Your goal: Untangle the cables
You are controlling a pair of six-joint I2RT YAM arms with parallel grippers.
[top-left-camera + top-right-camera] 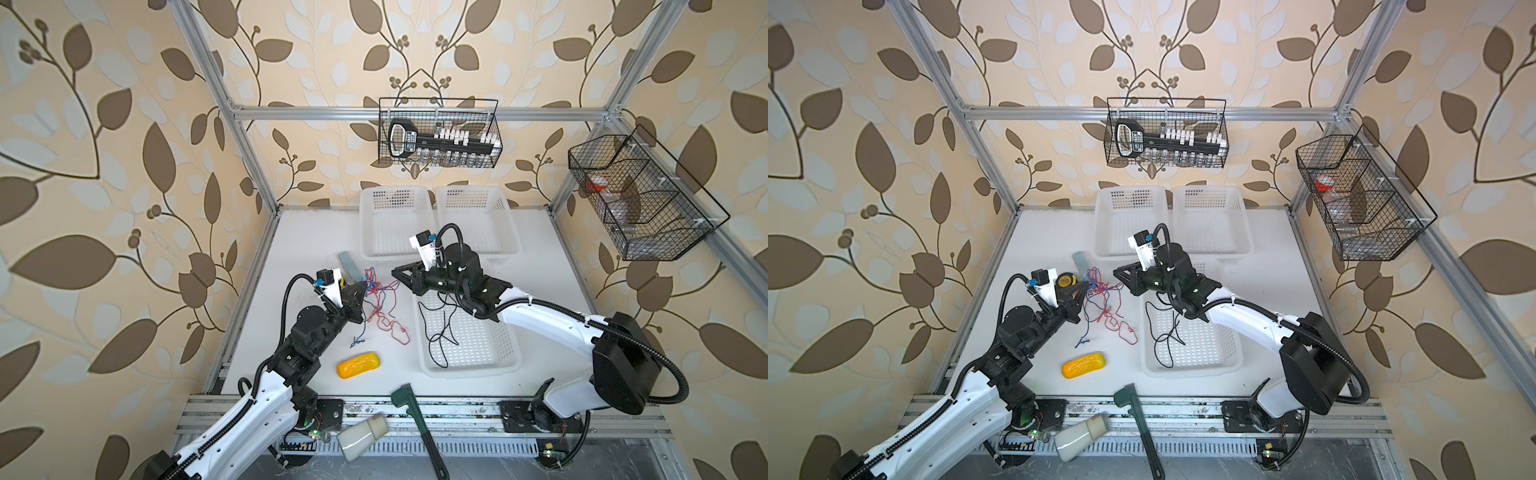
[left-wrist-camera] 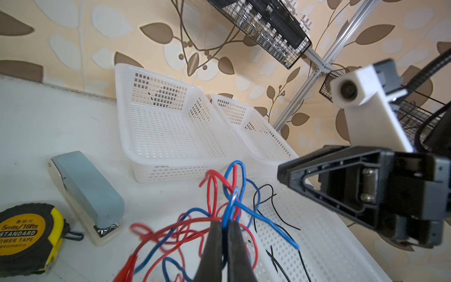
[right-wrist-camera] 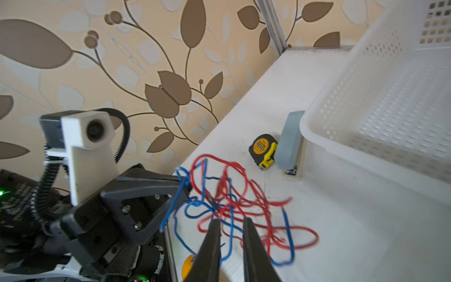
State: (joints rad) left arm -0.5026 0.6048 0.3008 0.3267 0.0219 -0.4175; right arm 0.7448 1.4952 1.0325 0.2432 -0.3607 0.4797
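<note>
while the left gripper is pressed together on a blue strand, the red and blue cables hang from it as a loose tangle and spread on the white table, between the two arms. right of the tangle, the right gripper holds its jaws a little apart over the strands, and nothing looks pinched there. further right, a black cable lies apart inside the white basket, under the right arm.
</note>
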